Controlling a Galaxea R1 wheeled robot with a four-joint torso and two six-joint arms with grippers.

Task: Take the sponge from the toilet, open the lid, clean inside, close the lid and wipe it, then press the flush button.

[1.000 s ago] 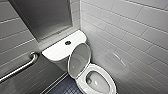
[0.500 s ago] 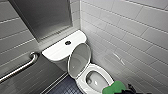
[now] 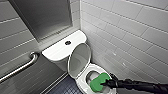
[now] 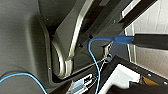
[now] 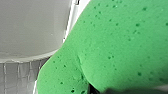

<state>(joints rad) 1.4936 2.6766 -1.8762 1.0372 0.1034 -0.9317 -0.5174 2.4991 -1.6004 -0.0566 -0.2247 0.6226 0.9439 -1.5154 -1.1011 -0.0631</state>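
One big white shiny toilet (image 3: 57, 51) stands with its white oval plastic lid (image 3: 79, 60) up. Over the bowl hangs the small bright green sponge (image 3: 98, 83); it looks soft, light and squashy. The jaws of the right gripper (image 3: 107, 83) pinch its edge, a good place to hold.

The raised lid (image 3: 79, 60) stands upright behind the bowl and walls off the cistern's front, so my way into the toilet (image 3: 82, 80) is from above and the front. The sponge (image 3: 97, 82), gripped in my right gripper (image 3: 107, 83), covers part of the opening. The tiled wall (image 3: 130, 37) crowds the right side. Dark floor (image 3: 62, 88) lies open on the left, short of the grab rail (image 3: 22, 66).
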